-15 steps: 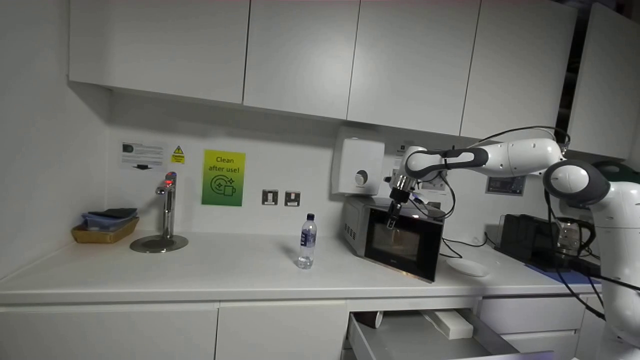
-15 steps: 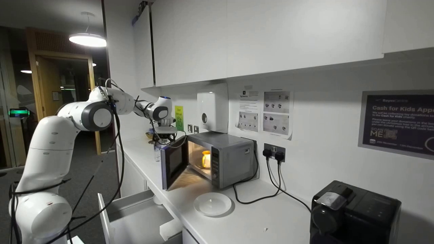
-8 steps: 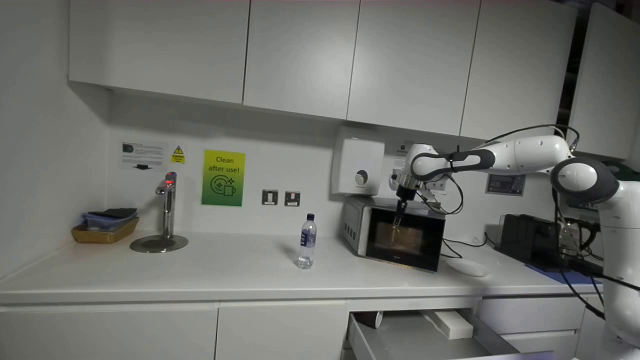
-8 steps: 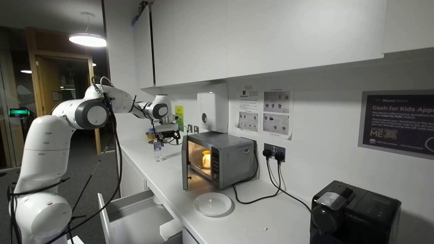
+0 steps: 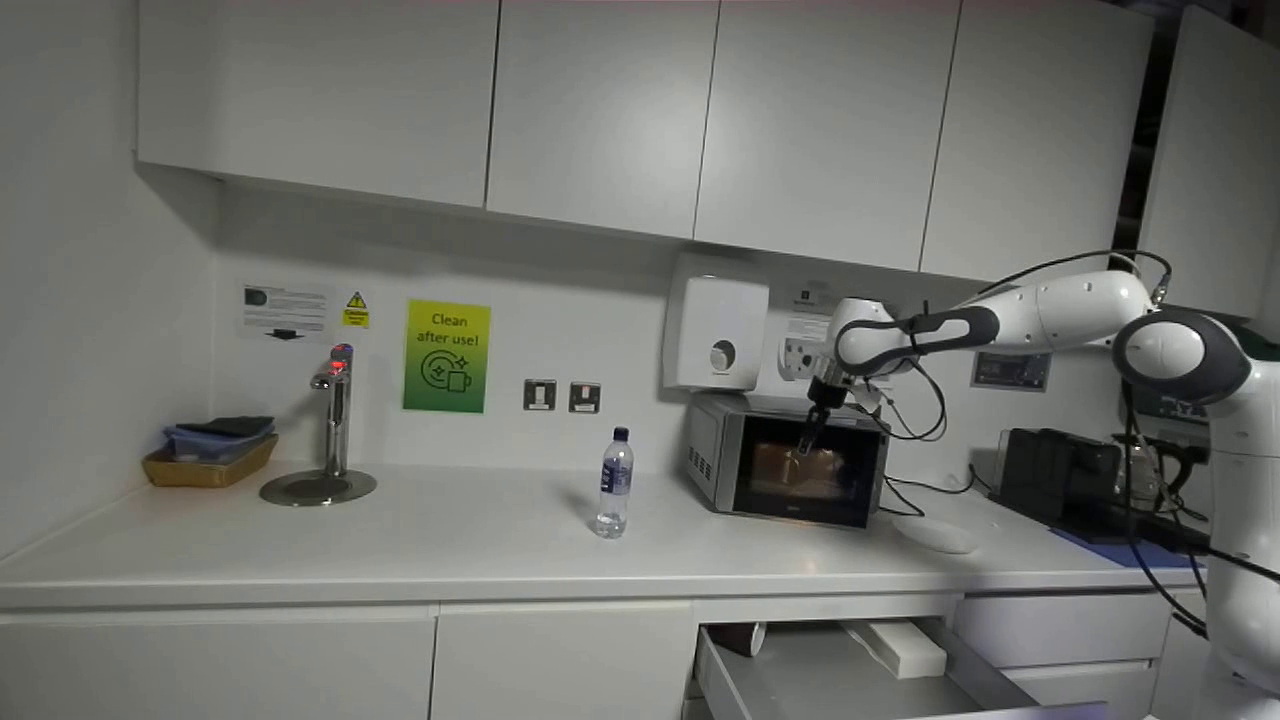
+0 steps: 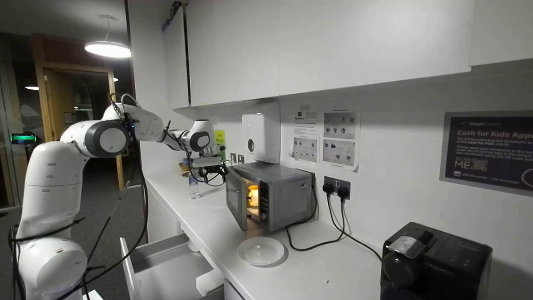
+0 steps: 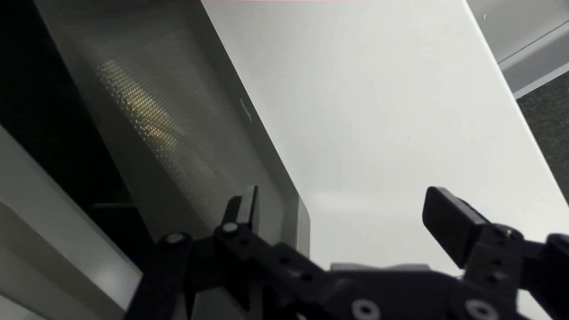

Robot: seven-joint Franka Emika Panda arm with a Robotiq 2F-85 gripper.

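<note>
Wrist view cuts off the smooth white counter (image 7: 378, 111) that, in both exterior views, runs beneath the microwave (image 6: 289, 200). A grey drawer (image 5: 850, 685) stands pulled out below the microwave, cropped in both exterior views. The boxy microwave has a grey metallic casing, and its door (image 6: 236, 200) is ajar. Just beside that door is the gripper (image 7: 342, 200), its blocky black fingers (image 7: 451, 222) set wide apart; one overlaps the door in the wrist view, touching or not I cannot tell, and dark glass makes the tips hard to pick out in an exterior view. A round white plate (image 6: 261, 251) lies near the microwave. Past the microwave's opposite side stands a clear plastic bottle (image 6: 194, 190), its cap hidden in an exterior view. Inside the lit microwave, an exterior view shows a yellowish jug (image 6: 253, 196), partly covered; the wrist view shows only a golden glow through perforated mesh.
</note>
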